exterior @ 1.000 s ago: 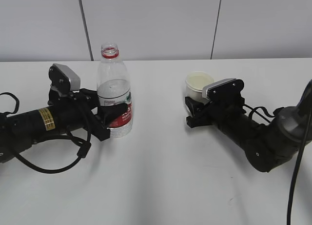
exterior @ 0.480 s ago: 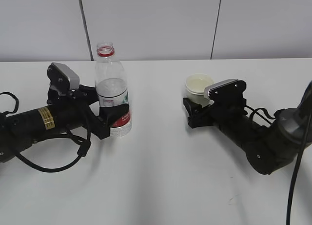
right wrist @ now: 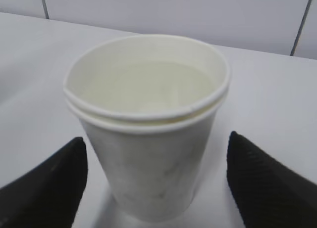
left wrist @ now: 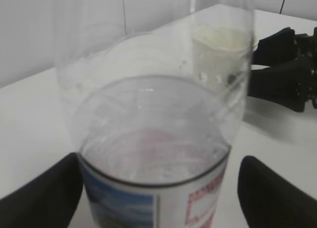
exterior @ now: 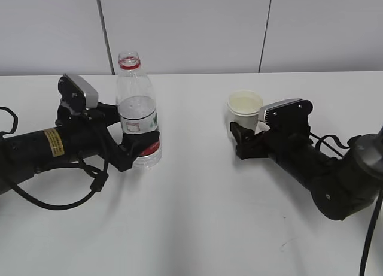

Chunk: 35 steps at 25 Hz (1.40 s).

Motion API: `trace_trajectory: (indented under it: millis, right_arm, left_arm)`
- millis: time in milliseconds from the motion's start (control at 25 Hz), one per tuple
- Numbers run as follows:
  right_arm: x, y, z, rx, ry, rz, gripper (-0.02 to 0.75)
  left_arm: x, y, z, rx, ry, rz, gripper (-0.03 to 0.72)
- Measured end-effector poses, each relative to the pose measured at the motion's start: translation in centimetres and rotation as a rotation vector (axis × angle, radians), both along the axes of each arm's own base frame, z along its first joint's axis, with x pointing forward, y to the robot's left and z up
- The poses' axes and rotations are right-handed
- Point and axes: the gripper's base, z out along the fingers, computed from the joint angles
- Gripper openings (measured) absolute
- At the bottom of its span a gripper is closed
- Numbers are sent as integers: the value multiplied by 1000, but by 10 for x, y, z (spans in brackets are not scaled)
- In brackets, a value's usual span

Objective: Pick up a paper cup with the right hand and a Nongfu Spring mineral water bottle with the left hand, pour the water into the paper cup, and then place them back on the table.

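Note:
The clear Nongfu Spring bottle [exterior: 139,117], capless with a red neck ring and a red-and-white label, stands upright on the white table [exterior: 191,222]. My left gripper [exterior: 128,139] is open around its lower part. In the left wrist view the bottle [left wrist: 153,154] fills the space between the two black fingers [left wrist: 42,193], with a gap on the right side. The white paper cup [exterior: 244,106] stands upright to the right. My right gripper [exterior: 237,140] is open just in front of it. In the right wrist view the cup [right wrist: 148,139] stands between the spread fingers [right wrist: 267,183], touching neither.
A white panelled wall [exterior: 191,24] rises behind the table's far edge. Black cables [exterior: 54,201] loop on the table beside the left arm. More cable runs down at the right edge [exterior: 374,228]. The cup and right gripper show through the bottle in the left wrist view [left wrist: 220,55].
The bottle has shifted slightly left and my left fingers have spread off its label. My right gripper has drawn back to the right, leaving the cup standing free.

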Motion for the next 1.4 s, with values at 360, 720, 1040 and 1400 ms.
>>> trace_trajectory:
  millis: [360, 720, 1040, 1400]
  right_arm:
    - [-19, -5, -9, -15, 67, -4, 641]
    - [-19, -11, -7, 2, 67, -72, 618]
    - [-17, -26, -7, 39, 76, -248, 601]
    - [-12, -48, 1, 58, 56, -333, 597]
  left_arm:
    - [-18, 18, -7, 16, 79, 69, 583]
    - [-7, 56, 3, 2, 62, 262, 583]
    - [3, 89, 4, 25, 24, 447, 583]
    - [7, 103, 0, 60, 60, 601, 583]
